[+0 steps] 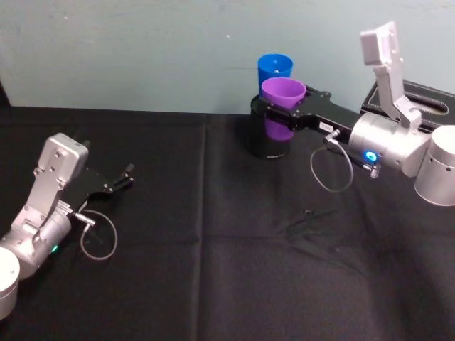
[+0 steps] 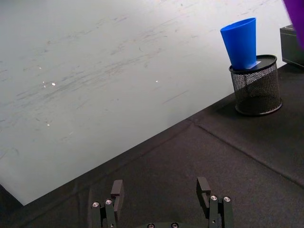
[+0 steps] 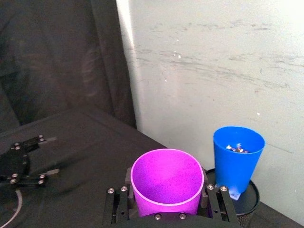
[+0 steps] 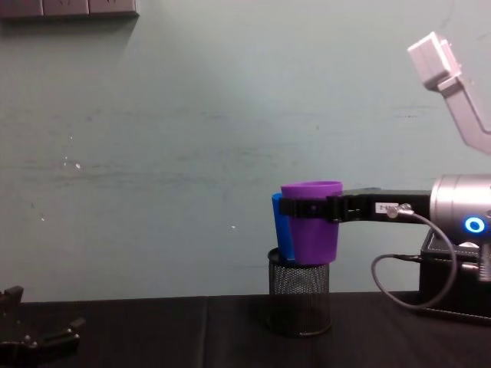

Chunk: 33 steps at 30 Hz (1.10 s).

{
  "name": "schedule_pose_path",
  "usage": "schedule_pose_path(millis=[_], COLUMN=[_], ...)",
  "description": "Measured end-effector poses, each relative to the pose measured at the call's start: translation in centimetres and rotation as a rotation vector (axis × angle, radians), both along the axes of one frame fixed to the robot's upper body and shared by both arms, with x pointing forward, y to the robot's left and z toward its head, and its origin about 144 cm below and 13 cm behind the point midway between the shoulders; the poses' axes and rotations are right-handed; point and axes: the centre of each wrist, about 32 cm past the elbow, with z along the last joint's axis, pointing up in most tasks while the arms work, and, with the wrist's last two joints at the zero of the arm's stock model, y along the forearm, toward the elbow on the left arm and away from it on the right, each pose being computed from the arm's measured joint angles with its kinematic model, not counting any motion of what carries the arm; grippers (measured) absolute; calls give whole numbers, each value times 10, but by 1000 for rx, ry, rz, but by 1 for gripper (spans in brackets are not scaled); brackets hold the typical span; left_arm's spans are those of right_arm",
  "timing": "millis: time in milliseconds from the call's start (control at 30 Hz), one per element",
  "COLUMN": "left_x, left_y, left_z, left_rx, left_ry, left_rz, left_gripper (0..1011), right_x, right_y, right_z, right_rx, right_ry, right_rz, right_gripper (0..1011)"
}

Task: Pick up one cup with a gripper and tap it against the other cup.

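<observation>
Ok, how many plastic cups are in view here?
2. The purple cup is held in the right gripper, lifted above the table; the blue cup sits on the mesh pen holder close behind it.

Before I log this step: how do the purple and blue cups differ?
The purple cup is clamped in the right gripper, in mid-air; the blue cup stands free on the mesh holder. The purple cup looks empty; the blue cup holds small bits. Both are smooth, tapered tumblers.

Purple cup (image 1: 283, 99) upright, aloft; blue cup (image 1: 274, 69) just behind it, slightly tilted.
</observation>
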Motion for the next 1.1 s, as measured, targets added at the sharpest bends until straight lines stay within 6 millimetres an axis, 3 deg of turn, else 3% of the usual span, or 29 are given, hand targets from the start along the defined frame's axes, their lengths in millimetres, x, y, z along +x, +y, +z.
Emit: schedule_pose_path(millis=[533,1100], left_x=[0,0], left_y=[0,0], left_z=[0,0], left_rx=[0,0], left_ry=[0,0], left_rz=[0,0], left_gripper=[1005,1005], right_x=[37,42], right_y=[7,8], right_z=[-6,-6], right_rx=[29,29], right_ry=[-9,-13], right_rz=[-29,-41], right_gripper=[741,741])
